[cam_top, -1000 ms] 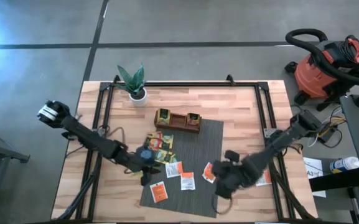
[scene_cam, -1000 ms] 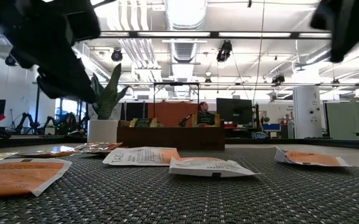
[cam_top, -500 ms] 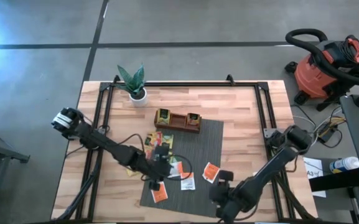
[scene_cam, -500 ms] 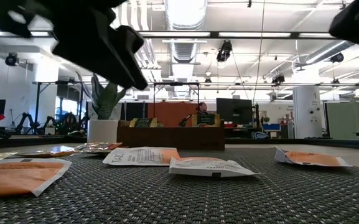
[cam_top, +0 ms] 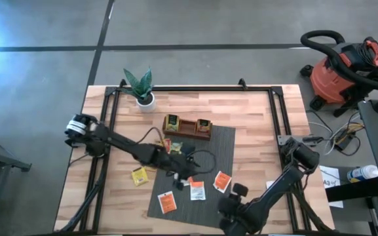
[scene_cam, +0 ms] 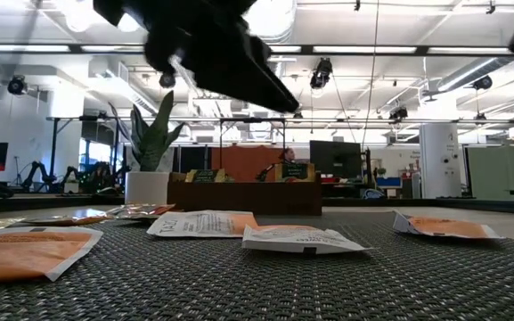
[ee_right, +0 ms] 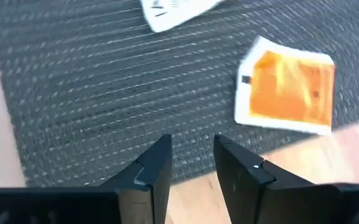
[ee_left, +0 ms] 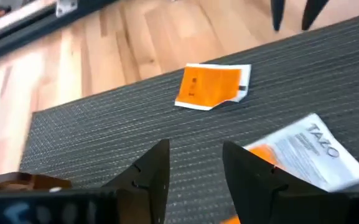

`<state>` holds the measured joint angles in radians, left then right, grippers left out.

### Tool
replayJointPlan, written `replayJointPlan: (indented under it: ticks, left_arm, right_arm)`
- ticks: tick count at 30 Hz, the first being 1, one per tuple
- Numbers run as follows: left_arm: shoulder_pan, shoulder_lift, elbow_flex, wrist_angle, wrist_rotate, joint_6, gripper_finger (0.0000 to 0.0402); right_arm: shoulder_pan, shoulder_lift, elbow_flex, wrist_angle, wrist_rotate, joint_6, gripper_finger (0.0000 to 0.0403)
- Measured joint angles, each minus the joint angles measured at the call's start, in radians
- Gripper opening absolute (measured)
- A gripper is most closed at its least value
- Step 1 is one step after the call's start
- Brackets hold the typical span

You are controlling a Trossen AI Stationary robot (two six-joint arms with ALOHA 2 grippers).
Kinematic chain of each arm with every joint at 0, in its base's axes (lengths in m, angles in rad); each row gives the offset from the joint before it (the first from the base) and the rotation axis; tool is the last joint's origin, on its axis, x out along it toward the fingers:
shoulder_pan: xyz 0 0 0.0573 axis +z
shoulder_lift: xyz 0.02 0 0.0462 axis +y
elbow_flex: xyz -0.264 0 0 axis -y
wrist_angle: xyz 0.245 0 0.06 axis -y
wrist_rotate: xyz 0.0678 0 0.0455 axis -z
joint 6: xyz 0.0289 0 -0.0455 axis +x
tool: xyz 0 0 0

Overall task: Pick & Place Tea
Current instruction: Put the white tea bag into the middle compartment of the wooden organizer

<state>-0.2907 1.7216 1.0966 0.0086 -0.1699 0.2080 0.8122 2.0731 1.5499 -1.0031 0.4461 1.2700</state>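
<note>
Mostly undone: tea sachets (cam_top: 197,191) lie loose on the grey mat (cam_top: 225,147); left gripper (ee_left: 195,163) and right gripper (ee_right: 191,155) both parted, empty.

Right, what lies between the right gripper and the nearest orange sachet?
Only bare grey mat separates right gripper and orange sachet, in the right wrist view.
</note>
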Motion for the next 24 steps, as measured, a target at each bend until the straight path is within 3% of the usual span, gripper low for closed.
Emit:
replayJointPlan:
  ticks: [5, 16, 24]
  left_arm:
    - [-0.001, 0.073, 0.07, 0.001, 0.024, -0.002, 0.0142]
    - [-0.006, 0.162, 0.129, 0.0, 0.076, -0.026, 0.0142]
    - [-0.006, 0.17, 0.128, 0.01, 0.079, -0.044, 0.0142]
  right_arm:
    - [-0.027, -0.037, -0.048, -0.056, 0.028, 0.15, 0.0116]
    - [-0.093, -0.099, -0.227, 0.014, -0.006, 0.258, 0.0094]
    - [-0.145, -0.257, -0.477, 0.302, -0.041, 0.302, 0.0072]
